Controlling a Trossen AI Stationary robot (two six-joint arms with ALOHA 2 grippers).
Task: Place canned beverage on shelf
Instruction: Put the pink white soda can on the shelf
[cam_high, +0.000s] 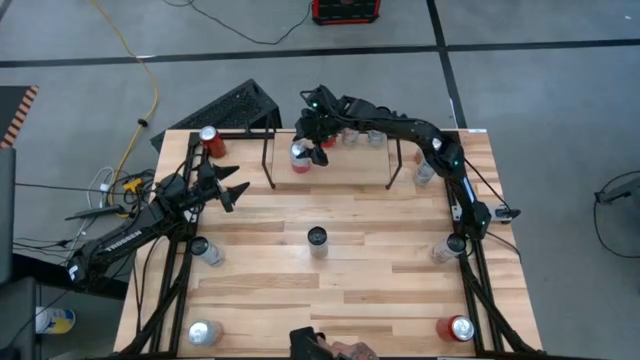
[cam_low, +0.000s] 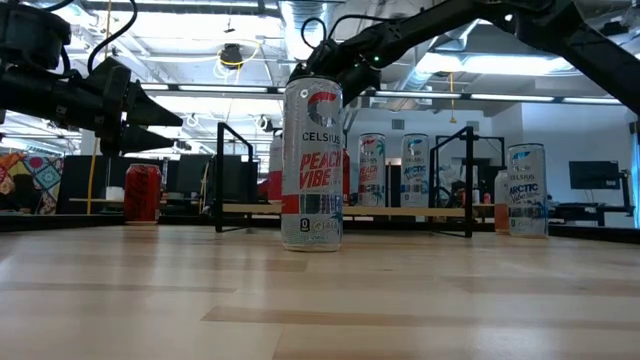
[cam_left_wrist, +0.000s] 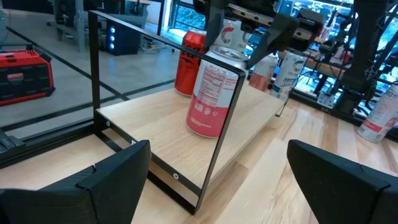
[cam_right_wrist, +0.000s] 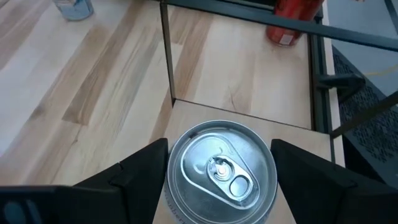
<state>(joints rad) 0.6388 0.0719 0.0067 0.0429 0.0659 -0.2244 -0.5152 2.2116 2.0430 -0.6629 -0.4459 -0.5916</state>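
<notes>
At upper centre of the high view, the right gripper (cam_high: 313, 143) straddles the pink-and-white aluminium can (cam_high: 300, 157), fingers spread beside it, standing on the light wood shelf (cam_high: 350, 172), apparently not yet gripped; the left gripper (cam_high: 228, 187) waits open at the left.

High view: looked straight down on the whole table (cam_high: 330, 280) and both arms.
Low view: sat at tabletop height, facing level toward the shelf (cam_low: 340, 209).
Left wrist view: faced the shelf's end, close.
Right wrist view: looked down, very near a pink can (cam_right_wrist: 219, 173).
Shared: all four showed the shelf.
</notes>
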